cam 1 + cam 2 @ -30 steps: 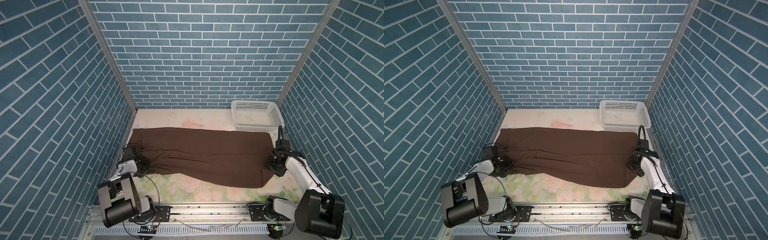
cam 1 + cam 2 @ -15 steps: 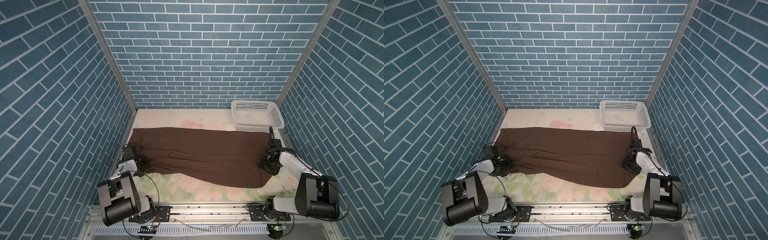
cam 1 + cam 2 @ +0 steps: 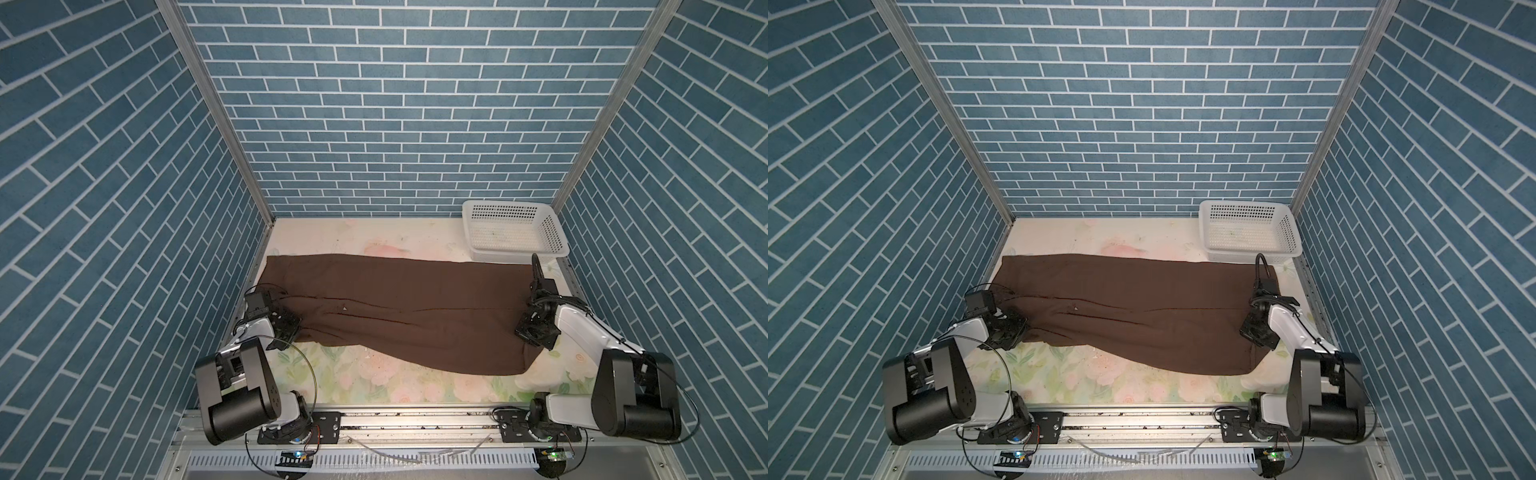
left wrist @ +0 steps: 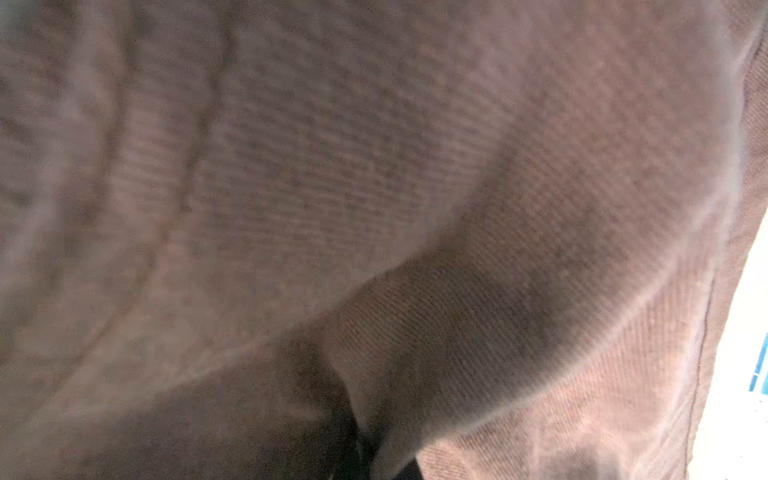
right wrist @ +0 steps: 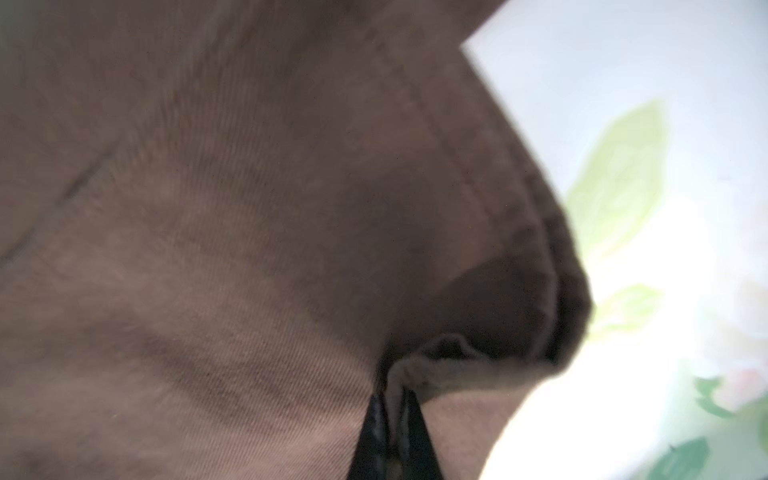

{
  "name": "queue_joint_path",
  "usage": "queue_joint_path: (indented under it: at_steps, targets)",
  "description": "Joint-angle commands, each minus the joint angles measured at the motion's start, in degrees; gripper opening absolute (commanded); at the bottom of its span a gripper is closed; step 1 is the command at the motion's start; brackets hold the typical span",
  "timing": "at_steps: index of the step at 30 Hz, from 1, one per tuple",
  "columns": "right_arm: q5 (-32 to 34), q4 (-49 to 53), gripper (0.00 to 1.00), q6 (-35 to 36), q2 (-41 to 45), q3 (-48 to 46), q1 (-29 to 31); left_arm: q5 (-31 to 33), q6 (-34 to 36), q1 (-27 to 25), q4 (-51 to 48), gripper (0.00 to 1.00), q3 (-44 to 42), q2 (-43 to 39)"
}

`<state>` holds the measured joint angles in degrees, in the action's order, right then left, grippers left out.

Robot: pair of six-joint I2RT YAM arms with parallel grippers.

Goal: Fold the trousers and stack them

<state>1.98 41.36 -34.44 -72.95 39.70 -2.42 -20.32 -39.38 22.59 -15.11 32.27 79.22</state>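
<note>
The dark brown trousers (image 3: 415,307) (image 3: 1142,307) lie lengthwise across the table in both top views, spread out with the legs side by side. My left gripper (image 3: 291,326) (image 3: 1017,330) sits at their left end near the front corner. In the left wrist view brown cloth (image 4: 374,187) fills the picture and bunches into the left gripper (image 4: 365,457), which is shut on it. My right gripper (image 3: 530,332) (image 3: 1252,332) is at the right end. In the right wrist view the right gripper (image 5: 392,419) is shut on a fold of the hem (image 5: 436,365).
A white perforated basket (image 3: 513,226) (image 3: 1250,228) stands at the back right corner, just behind the trousers' right end. The floral table cover (image 3: 374,374) shows bare along the front and back. Blue brick walls close in on three sides.
The right gripper has moved in onto the trousers' right end and shut on the hem. The left gripper has stayed shut in place.
</note>
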Motion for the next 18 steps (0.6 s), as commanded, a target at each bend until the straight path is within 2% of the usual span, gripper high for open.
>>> queue_joint_path:
  at_steps: [1,6,8,9,11,13,16,18]
  targets:
    - [0.3,2.1,0.00,-4.1,8.1,-3.2,-6.1,1.9,0.0,0.2,-1.2,0.09,-1.9,3.9]
    - [3.0,4.3,0.00,-6.5,19.0,-5.0,-15.0,0.8,0.2,0.2,-0.4,0.09,-1.7,5.5]
    - [1.6,4.3,0.00,-8.2,21.4,-6.4,-18.0,0.4,0.0,0.1,-0.4,0.09,-1.8,5.8]
    - [0.2,4.1,0.03,-9.3,22.4,-7.3,-19.7,0.2,-0.1,0.1,-0.4,0.09,-1.9,5.8]
    - [-1.3,3.9,0.15,-11.1,24.2,-9.1,-22.4,-0.2,-0.4,0.1,-0.5,0.09,-2.1,5.5]
    - [-2.0,4.1,0.21,-12.6,25.9,-10.7,-25.1,-0.5,-0.6,0.1,-1.0,0.09,-2.2,4.9]
    - [-4.1,4.3,0.23,-13.7,28.6,-12.0,-29.7,-0.6,-0.5,0.1,-2.1,0.16,-2.2,3.6]
    - [-5.8,4.2,0.25,-13.7,29.5,-11.4,-31.9,-1.0,-0.4,0.1,-3.0,0.28,-2.1,2.6]
